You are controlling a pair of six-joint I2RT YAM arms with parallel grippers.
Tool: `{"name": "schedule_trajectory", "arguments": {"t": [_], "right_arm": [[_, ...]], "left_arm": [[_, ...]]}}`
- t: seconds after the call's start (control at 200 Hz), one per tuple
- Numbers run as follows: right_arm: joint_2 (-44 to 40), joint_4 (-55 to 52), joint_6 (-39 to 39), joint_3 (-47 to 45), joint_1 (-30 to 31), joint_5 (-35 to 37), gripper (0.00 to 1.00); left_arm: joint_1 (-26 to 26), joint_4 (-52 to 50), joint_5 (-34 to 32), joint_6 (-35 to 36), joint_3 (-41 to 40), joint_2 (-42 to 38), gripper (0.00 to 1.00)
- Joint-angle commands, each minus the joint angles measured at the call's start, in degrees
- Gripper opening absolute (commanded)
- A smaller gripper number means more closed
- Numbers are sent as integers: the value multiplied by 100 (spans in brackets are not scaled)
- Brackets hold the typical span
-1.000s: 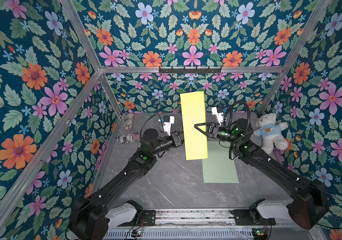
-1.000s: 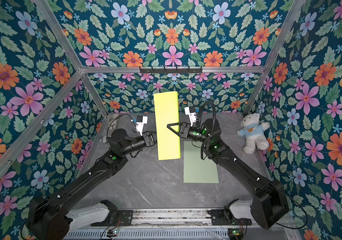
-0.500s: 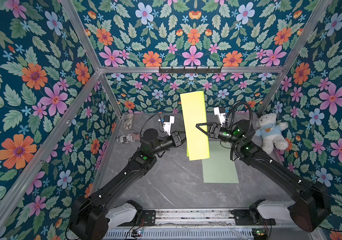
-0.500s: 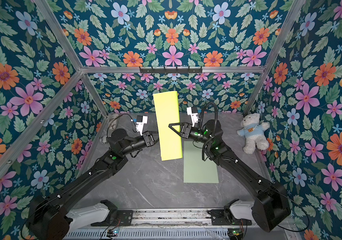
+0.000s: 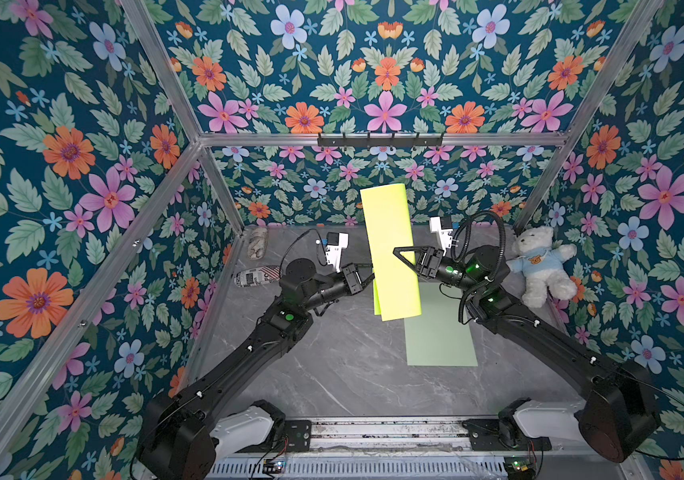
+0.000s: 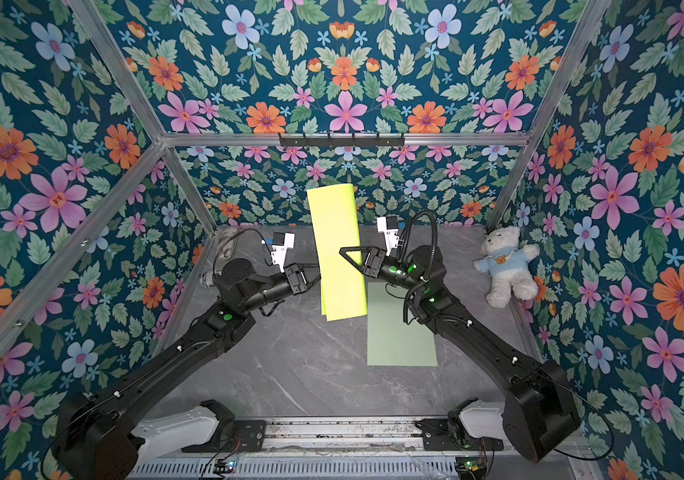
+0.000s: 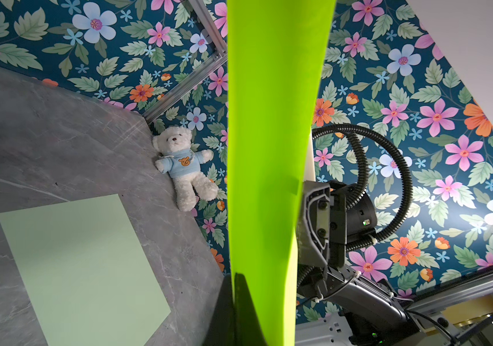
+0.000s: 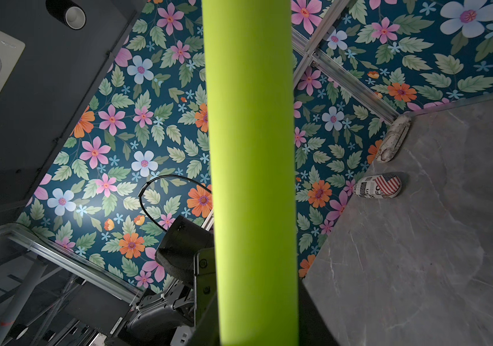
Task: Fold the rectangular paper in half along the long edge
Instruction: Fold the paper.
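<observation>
The rectangular paper [image 5: 390, 232] is bright yellow-green and hangs upright in the air above the table's middle in both top views [image 6: 338, 232]. It is bent over on itself, with two layers showing at its lower end. My left gripper [image 5: 371, 277] is shut on the paper's left edge, seen close up in the left wrist view [image 7: 234, 287]. My right gripper [image 5: 399, 255] straddles the rounded bend on the paper's right side, one finger in front and one behind. In the right wrist view the curved paper [image 8: 251, 149] fills the gap between the jaws.
A pale green sheet [image 5: 440, 332] lies flat on the grey table just below and right of the held paper. A white teddy bear [image 5: 539, 264] sits at the back right corner. Two small printed pouches [image 5: 257, 276] lie by the left wall.
The paper's lower end has swung slightly to the right and its two layers now show apart there. The right gripper has closed a little on the bend.
</observation>
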Motion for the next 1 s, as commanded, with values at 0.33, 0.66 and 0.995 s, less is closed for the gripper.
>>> {"name": "schedule_trajectory", "arguments": {"t": [0.33,0.66,0.995], "right_arm": [[124,693,223,78,168,81,30],[71,623,142,64,251,181,27],[4,641,124,-24,249,292,23]], "left_arm": [[5,218,-10,24,-65,-63,0],[5,177,-25,53,-74,-116,0],[5,150,-62,61,-89,-140,0]]}}
